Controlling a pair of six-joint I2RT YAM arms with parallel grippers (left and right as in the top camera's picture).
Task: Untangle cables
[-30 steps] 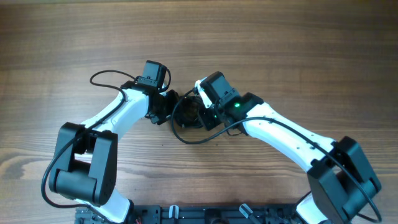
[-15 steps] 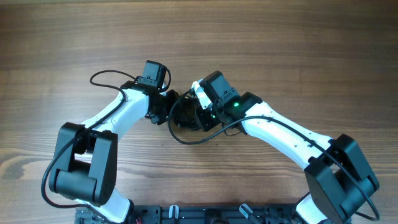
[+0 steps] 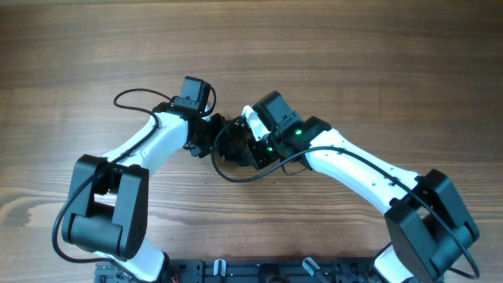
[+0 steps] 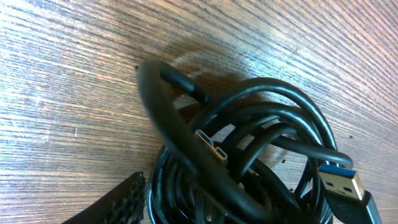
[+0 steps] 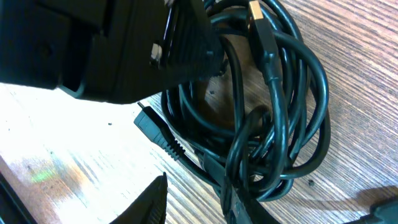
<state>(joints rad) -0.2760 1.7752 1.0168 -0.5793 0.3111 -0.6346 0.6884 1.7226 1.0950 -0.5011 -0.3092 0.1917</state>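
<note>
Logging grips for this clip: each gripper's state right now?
Left gripper: partly open.
Right gripper: open, at the USB cables.

Both arms bent inward, claws nearly meeting.
Left claw (image 3: 212, 135) and right claw (image 3: 242, 145) face each other; both are partly open.

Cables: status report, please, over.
Left gripper and right gripper both at the cables; grip unclear. Cables coiled tight, tangled, plugs showing. In the way: only the grippers crowding each other.
</note>
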